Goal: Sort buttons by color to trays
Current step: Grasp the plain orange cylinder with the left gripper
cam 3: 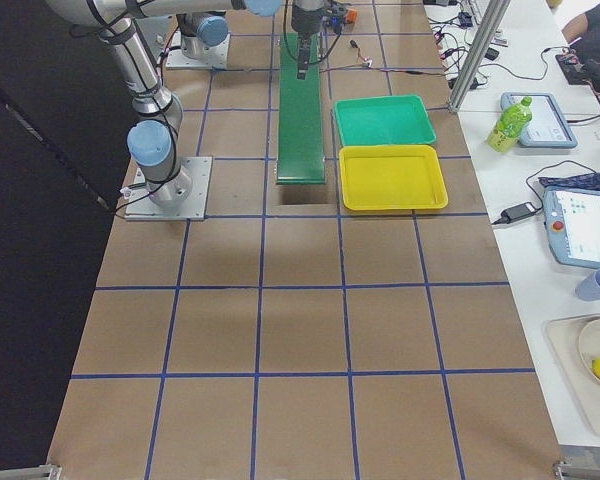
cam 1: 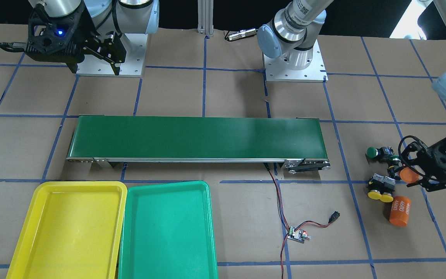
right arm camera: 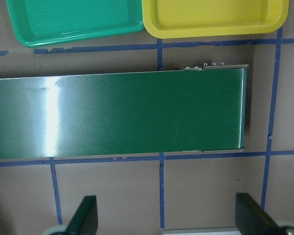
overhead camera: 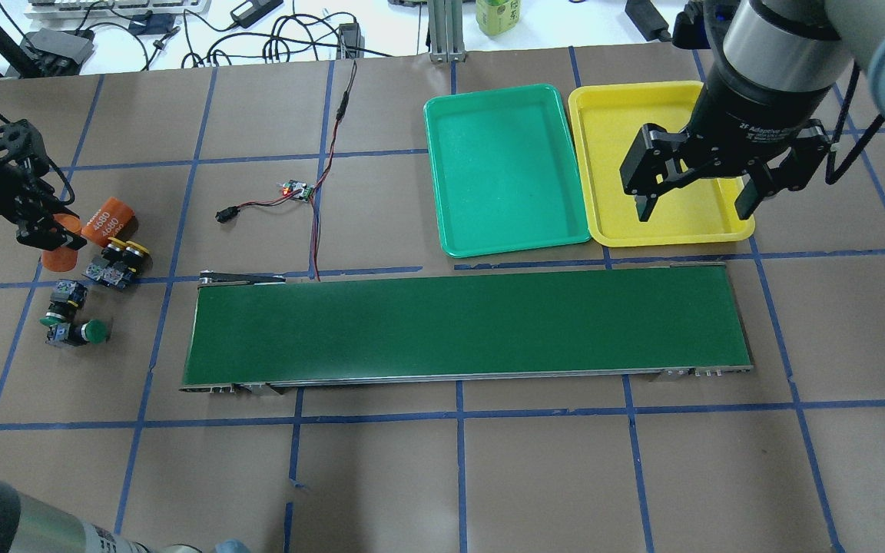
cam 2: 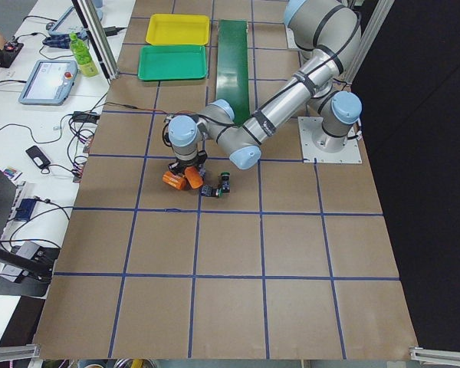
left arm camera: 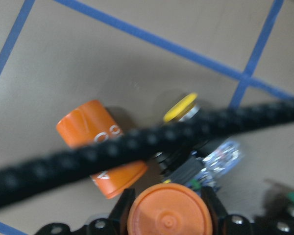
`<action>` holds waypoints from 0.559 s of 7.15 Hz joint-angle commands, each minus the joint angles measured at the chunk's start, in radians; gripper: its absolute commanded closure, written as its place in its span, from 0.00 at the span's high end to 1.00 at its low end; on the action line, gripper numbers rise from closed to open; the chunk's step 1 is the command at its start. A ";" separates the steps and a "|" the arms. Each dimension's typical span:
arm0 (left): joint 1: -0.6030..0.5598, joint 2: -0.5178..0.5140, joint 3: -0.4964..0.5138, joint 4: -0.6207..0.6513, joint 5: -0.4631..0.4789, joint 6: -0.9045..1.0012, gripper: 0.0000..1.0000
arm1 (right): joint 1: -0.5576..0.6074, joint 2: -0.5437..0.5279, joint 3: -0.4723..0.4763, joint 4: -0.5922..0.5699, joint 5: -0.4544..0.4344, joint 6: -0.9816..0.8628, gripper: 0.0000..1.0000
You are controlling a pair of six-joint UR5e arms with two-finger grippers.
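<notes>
Two yellow-capped buttons [overhead camera: 116, 261] and two green-capped buttons [overhead camera: 66, 319] lie in a cluster on the table at my left, off the conveyor's end; the front-facing view shows the yellow ones [cam 1: 379, 190] and green ones [cam 1: 378, 152]. My left gripper [overhead camera: 51, 240] is low beside them, shut on an orange cylinder [cam 1: 409, 174], whose end shows at the bottom of the left wrist view [left arm camera: 169, 215]. My right gripper [overhead camera: 692, 203] is open and empty, high over the conveyor belt. The green tray [overhead camera: 504, 169] lies next to the yellow one. Both trays hold nothing.
A second orange cylinder marked 4680 [overhead camera: 108, 219] lies against the yellow buttons. The long dark-green conveyor belt [overhead camera: 465, 326] runs across the table's middle. A small controller board with red-black wires [overhead camera: 298, 190] lies beyond it. A black cable [left arm camera: 137, 142] crosses the left wrist view.
</notes>
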 commanded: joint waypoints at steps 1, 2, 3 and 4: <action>-0.199 0.138 -0.076 -0.035 0.055 -0.134 0.00 | -0.004 0.000 0.000 -0.005 0.000 -0.018 1.00; -0.290 0.198 -0.161 -0.030 0.071 -0.249 0.00 | -0.002 -0.002 0.001 0.004 0.001 -0.019 1.00; -0.373 0.266 -0.267 0.000 0.113 -0.344 0.00 | -0.004 -0.004 -0.002 -0.002 0.008 -0.022 1.00; -0.454 0.326 -0.342 0.025 0.140 -0.429 0.00 | -0.008 -0.004 -0.008 -0.008 0.002 -0.024 1.00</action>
